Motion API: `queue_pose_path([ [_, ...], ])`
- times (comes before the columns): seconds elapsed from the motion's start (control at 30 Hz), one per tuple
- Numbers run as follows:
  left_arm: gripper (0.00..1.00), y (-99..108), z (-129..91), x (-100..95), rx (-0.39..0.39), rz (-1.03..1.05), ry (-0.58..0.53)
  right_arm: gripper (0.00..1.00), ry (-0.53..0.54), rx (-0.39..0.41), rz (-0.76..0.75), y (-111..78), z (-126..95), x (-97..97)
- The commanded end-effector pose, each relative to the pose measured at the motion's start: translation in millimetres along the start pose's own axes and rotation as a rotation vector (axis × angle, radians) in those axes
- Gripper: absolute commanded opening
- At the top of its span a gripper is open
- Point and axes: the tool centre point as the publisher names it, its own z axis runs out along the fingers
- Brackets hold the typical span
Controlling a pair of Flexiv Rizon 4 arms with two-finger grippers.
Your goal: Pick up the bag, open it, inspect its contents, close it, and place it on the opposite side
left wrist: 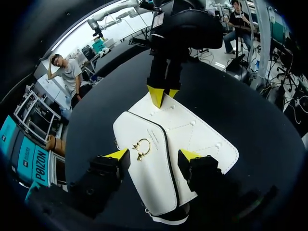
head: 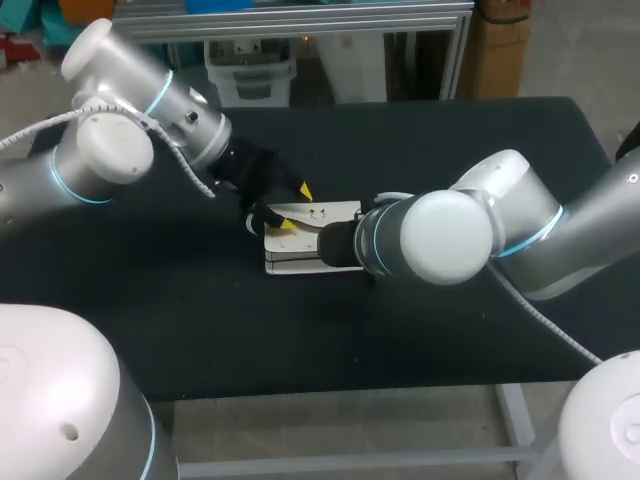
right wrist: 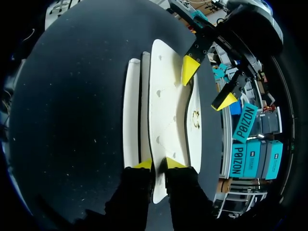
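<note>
One layered, partly quilted white bag (left wrist: 192, 139)

A wide rectangular table with a matte black top (head: 200, 330) is filling most of the head view, and its far edge and right corner are showing as a straight dark line. A pale grey metal leg (head: 515, 420) is going down under the front edge, and a pale grey metal crossbar (head: 350, 465) is running along below it. Soft light is falling from above. In the left wrist view the black top (left wrist: 250, 110) is taking a dull grey sheen. In the right wrist view the same surface (right wrist: 72, 96) is showing small pale specks, like dust.
</note>
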Motion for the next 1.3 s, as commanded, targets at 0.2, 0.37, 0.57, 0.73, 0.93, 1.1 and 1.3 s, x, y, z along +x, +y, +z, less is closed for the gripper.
queue_pose_path([
  [0.2,0.76,2,-15,-2.7,0.094,-0.03,-0.081,0.78,-0.12,-0.013,0.0,-1.4,-1,3.0],
  [0.37,0.76,1,-20,-7.2,0.118,-0.058,-0.107,1.0,-0.124,-0.016,0.002,-0.5,-3,2.0],
  [0.57,0.79,1,-27,-14.4,0.153,-0.139,-0.135,1.0,-0.144,-0.025,0.004,2.2,-14,-1.8],
  [0.73,0.95,-2,-39,-14.5,0.159,-0.216,-0.159,1.0,-0.16,-0.037,0.015,4.1,-30,-7.3],
  [0.93,1.0,-8,-55,-17.3,0.111,-0.381,-0.167,1.0,-0.116,-0.024,0.092,-1.1,-53,-18.3],
  [1.1,1.0,-6,-71,-19.0,0.121,-0.606,-0.119,1.0,-0.027,-0.026,0.194,-14.6,-67,-25.9],
  [1.3,1.0,2,-86,-16.7,0.164,-0.938,-0.046,1.0,0.091,-0.021,0.277,-35.4,-75,-34.6],
])
